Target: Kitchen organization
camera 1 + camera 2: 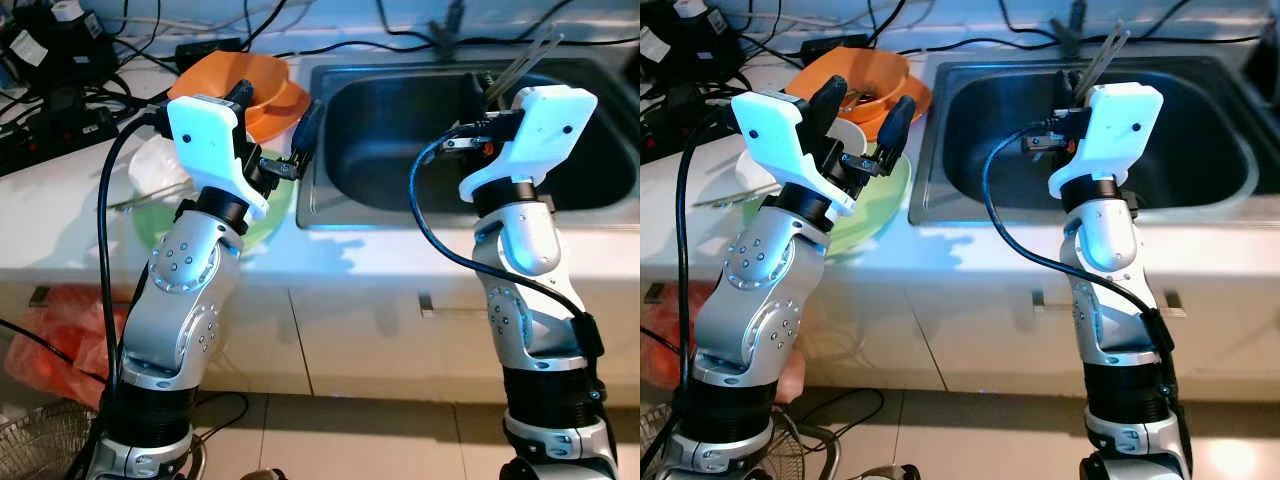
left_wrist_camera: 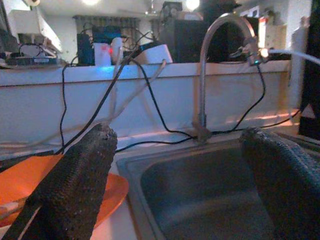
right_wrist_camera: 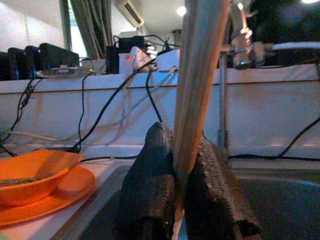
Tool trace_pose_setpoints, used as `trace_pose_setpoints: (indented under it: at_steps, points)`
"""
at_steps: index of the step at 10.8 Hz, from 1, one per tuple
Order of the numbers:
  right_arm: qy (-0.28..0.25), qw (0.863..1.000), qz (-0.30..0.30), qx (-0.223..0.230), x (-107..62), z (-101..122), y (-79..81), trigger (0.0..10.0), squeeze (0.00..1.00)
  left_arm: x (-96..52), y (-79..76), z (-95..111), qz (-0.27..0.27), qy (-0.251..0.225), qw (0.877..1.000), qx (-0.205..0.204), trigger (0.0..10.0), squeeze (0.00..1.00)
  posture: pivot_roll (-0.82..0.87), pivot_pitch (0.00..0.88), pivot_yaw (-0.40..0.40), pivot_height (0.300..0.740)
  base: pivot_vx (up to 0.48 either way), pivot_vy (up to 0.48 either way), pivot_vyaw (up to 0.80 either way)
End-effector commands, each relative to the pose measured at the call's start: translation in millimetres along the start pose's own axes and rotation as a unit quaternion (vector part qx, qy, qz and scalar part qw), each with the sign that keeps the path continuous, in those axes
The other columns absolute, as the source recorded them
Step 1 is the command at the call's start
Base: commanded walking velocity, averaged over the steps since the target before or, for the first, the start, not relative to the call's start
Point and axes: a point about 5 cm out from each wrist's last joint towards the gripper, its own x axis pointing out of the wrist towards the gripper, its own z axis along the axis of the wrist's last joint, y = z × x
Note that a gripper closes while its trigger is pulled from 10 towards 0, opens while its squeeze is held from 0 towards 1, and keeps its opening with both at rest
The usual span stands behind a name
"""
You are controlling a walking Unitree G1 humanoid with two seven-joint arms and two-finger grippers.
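We held the chopsticks (image 3: 197,85) pinched upright between our right gripper's (image 3: 186,200) closed fingers, above the sink (image 1: 340,190), probably to carry them off without dragging. Our left gripper (image 1: 862,115) hung with fingers spread and empty, well above the counter. Beyond those fingers sat the orange bowl (image 1: 855,75); the tap (image 2: 210,65) and cables (image 2: 150,100) crowded the back.

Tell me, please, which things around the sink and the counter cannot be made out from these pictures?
- Sink floor: the right end effector, shut on chopsticks, and its white wrist housing cover part of it in the eye views.
- Orange bowl contents: too small; the open left end effector overlaps it.
- Green plate: the left arm covers most of it.
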Motion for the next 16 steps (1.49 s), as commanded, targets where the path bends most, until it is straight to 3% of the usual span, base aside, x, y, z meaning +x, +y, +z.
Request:
trace_pose_setpoints:
  at_steps: [1, 4, 6, 14, 16]
  points:
    - [-0.003, 1.0, 0.0, -0.001, -0.8, 3, 0.4, 10.0, 0.0, -2.3, 1.3, 0, 0.002, 0.006, 1.0, 0.01, 10.0, 0.0, 0.06, 0.13, 0.083, 0.74, 0.45, 0.0, 0.0]
    - [-0.002, 1.0, 0.002, 0.004, -0.6, 2, 2.5, 10.0, 0.0, -2.3, 2.0, -3, 0.009, 0.015, 1.0, 0.009, 10.0, 0.0, 0.07, 0.129, 0.083, 0.74, 0.467, 0.0, 0.0]
    - [0.001, 1.0, 0.005, 0.006, -1.1, 0, 4.0, 10.0, 0.0, -2.8, -1.6, -1, 0.003, 0.006, 1.0, -0.016, 10.0, 0.0, 0.07, 0.129, 0.083, 0.74, 0.0, 0.0, 0.0]
    - [0.019, 0.999, 0.03, 0.025, -4.7, -6, 7.3, 10.0, 0.0, -6.4, 4.9, -6, 0.027, 0.017, 0.999, -0.004, 10.0, 0.0, 0.06, 0.132, 0.081, 0.74, 0.0, 0.0, 0.0]
    - [0.037, 0.996, 0.062, 0.046, -5.9, -10, 12.8, 10.0, 0.0, -7.6, 12.7, -7, 0.054, 0.022, 0.998, 0.021, 10.0, 0.0, 0.07, 0.133, 0.076, 0.74, 0.0, 0.0, 0.0]
